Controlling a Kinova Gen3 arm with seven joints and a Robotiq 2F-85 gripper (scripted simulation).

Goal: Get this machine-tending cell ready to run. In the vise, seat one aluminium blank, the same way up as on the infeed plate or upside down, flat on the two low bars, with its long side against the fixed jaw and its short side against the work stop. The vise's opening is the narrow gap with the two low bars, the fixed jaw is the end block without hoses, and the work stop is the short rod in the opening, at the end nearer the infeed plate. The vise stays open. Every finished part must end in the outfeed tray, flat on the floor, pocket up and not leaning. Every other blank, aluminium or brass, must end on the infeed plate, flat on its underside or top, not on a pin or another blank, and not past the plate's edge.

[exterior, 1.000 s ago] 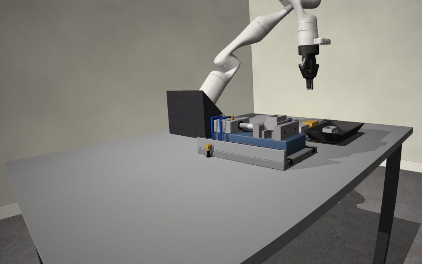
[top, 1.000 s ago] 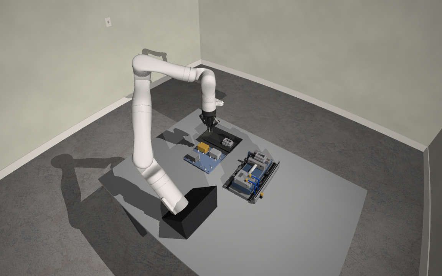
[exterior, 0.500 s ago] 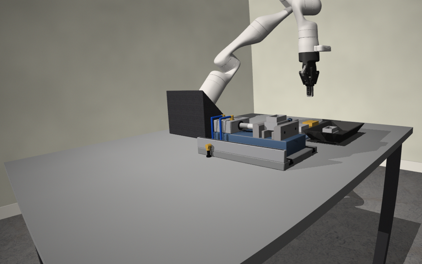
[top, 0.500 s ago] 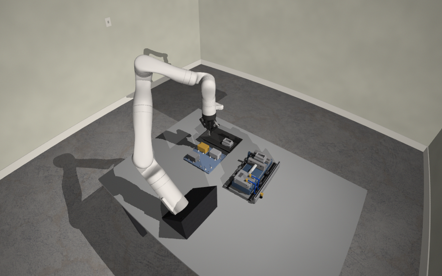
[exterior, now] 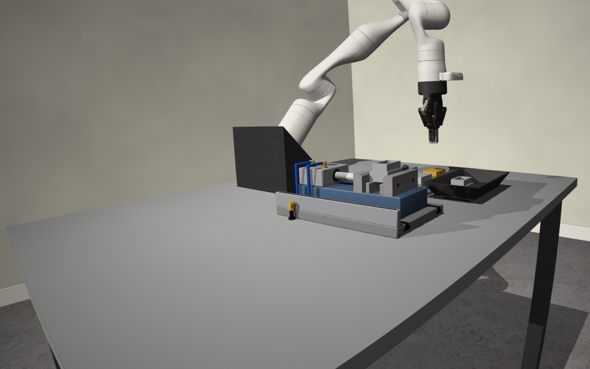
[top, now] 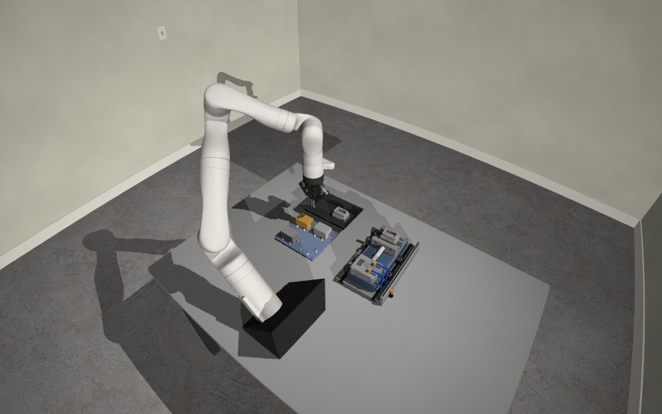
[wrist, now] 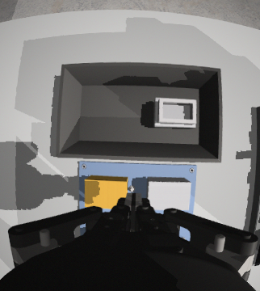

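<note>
Hanging over the far edge of the infeed plate [wrist: 138,169], the end effector [wrist: 133,199] has its fingers pressed together with nothing between them. The exterior view shows it well above the tabletop [exterior: 196,257].

In the wrist view the fingertips sit over the gap between two blanks on that plate. The brass blank [wrist: 106,192] is just to the left in that view and an aluminium blank [wrist: 169,195] just to the right. Both lie flat, with their long sides running across the view. That is also the line along which the fingers appear to open and shut.

If the aluminium blank is the next pick, the move likely needs a short sideways shift toward it. The fingers would have to open, and probably turn a quarter so they span its short width, not its length. The brass blank stands near, so a wide-open descent could clip it.

Beyond the plate lies the outfeed tray [wrist: 71,109], with one finished part [wrist: 158,113] flat on its floor, pocket up, toward the right end.

Farther off on that side is the vise [top: 361,267]. A pocketed grey block [top: 389,236] seems to rest at its far end, though its seating cannot be made out.
</note>
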